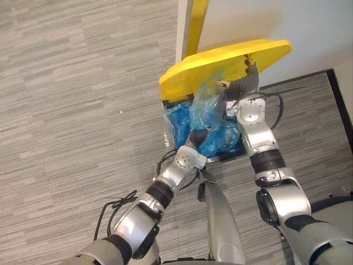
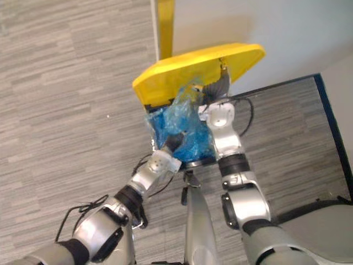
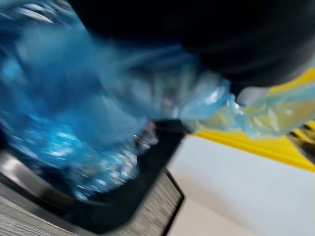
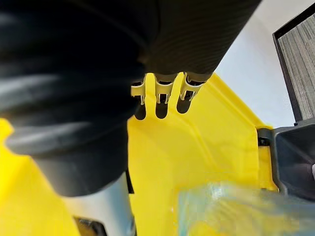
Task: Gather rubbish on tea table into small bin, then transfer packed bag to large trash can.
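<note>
Yellow plastic forms the lid (image 1: 220, 63) of the large trash can (image 1: 229, 157). The lid stands raised and tilted over the can's dark body. The right hand (image 1: 247, 83) is up against the lid near its far corner. In the right wrist view its fingers (image 4: 163, 86) lie straight, side by side, with the tips against the yellow surface. They press on it and clasp nothing.

The left hand (image 1: 197, 136) reaches into the mouth of the can, and its dark cover sits among folds of blue plastic. The hand is buried in the film, so it cannot be told whether it is closed on the plastic or only resting in it.

The packed bag (image 1: 207, 107) is translucent blue film, crumpled and glossy. Its lower part is a deeper blue. Its paler, gathered top rises toward the underside of the lid. The bag sits in the open can under the lid. It touches the left hand and surrounds it, and its top lies just beside the right hand.

The can stands on grey striped carpet (image 1: 83, 110) beside a white wall (image 1: 276, 22).
</note>
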You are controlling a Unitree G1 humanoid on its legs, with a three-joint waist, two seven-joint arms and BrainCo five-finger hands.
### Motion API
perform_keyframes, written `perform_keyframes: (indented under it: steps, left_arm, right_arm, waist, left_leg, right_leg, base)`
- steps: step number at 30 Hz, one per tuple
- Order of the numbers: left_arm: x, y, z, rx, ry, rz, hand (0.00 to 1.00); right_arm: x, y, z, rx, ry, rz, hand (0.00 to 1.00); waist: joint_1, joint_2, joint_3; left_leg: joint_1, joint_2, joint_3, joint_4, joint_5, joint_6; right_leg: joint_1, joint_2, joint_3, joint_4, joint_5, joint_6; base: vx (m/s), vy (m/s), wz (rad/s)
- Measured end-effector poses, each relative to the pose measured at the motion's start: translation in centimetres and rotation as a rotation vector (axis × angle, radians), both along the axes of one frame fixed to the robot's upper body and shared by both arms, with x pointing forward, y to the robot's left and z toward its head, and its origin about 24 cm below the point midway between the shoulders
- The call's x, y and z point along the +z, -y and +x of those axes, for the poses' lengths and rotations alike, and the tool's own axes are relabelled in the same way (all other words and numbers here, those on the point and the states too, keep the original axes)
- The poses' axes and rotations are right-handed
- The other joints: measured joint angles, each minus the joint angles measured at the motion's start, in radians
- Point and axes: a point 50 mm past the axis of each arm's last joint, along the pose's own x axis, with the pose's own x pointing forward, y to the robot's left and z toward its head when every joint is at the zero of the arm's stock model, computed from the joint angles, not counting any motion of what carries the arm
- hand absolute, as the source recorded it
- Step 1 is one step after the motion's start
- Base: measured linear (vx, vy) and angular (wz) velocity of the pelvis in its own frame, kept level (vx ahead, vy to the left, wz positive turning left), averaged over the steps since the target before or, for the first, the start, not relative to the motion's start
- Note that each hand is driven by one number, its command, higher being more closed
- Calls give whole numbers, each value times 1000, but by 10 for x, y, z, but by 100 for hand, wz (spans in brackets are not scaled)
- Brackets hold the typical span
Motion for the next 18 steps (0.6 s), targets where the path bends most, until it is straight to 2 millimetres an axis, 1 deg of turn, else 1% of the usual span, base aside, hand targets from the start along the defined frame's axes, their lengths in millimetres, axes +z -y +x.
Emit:
perform_keyframes:
  steps: [2, 5, 8, 18]
  left_arm:
    - [2, -8, 6, 37, 4, 20, 0]
    - [4, -11, 8, 57, 21, 47, 0]
    - [4, -12, 8, 60, 23, 49, 0]
    - [7, -11, 9, 69, 35, 39, 0]
  right_arm:
    - [3, -4, 0, 13, 8, -8, 0]
    - [10, -7, 1, 24, 24, -14, 0]
    - [14, -8, 1, 29, 34, -17, 0]
    - [14, -9, 1, 41, 30, -50, 0]
  waist:
    - [-1, 1, 4]
    - [-1, 1, 5]
    - [-2, 3, 6]
    - [-1, 4, 6]
  left_leg:
    - [-14, 10, -1, 22, -13, 2]
    - [-26, 10, 1, 25, -15, 3]
    - [-32, 7, 2, 24, -14, 1]
    - [-16, -2, 2, 22, -14, 1]
  right_leg:
    - [-5, 6, 0, 0, 4, 1]
    - [-22, 4, 9, 0, 7, 0]
    - [-31, 6, 9, 4, 7, -1]
    - [-28, 2, 19, 22, 3, -5]
  base:
    - [-2, -21, -6]
    - [10, -14, -3]
    - [57, -20, -1]
    - [16, -9, -1]
